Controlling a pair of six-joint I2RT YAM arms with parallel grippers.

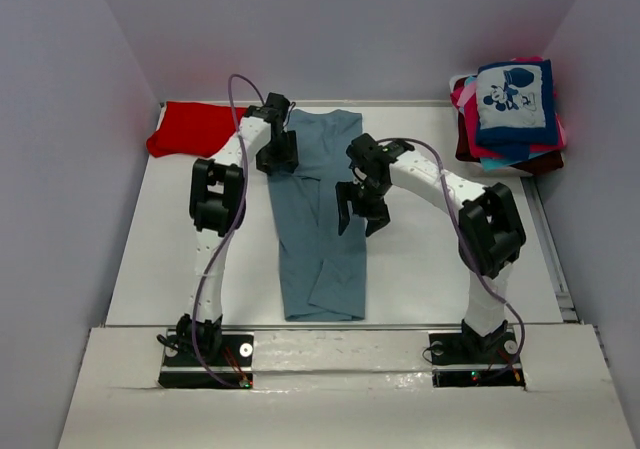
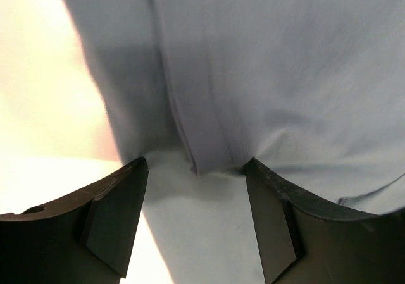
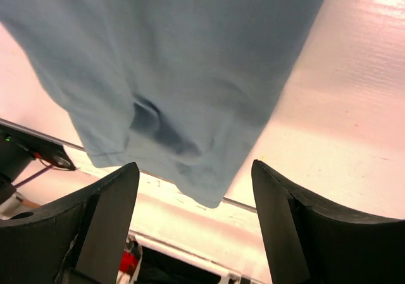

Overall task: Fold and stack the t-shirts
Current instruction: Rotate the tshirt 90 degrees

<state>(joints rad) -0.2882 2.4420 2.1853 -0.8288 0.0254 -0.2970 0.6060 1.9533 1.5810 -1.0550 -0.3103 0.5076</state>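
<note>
My left gripper [image 1: 277, 161] is low over the far left edge of the grey-blue t-shirt [image 1: 318, 239]. Its fingers [image 2: 114, 214] are spread apart and grip nothing. In the wrist view a fold ridge in the cloth runs up between them, and I can't tell if the tips touch the fabric. My right gripper [image 1: 361, 219] hovers over the shirt's right edge about halfway along, its fingers [image 3: 101, 221] also spread with nothing between them, the shirt's end and the table edge below. The grey-blue t-shirt lies flat mid-table [image 1: 430, 279] as a long narrow strip with its sides folded in, running from the far side toward my bases. A red t-shirt [image 1: 195, 129] lies at the far left corner. A stack of folded t-shirts [image 1: 520, 149] sits at the far right corner, topped by a navy mouse-print shirt [image 1: 515, 94].
</note>
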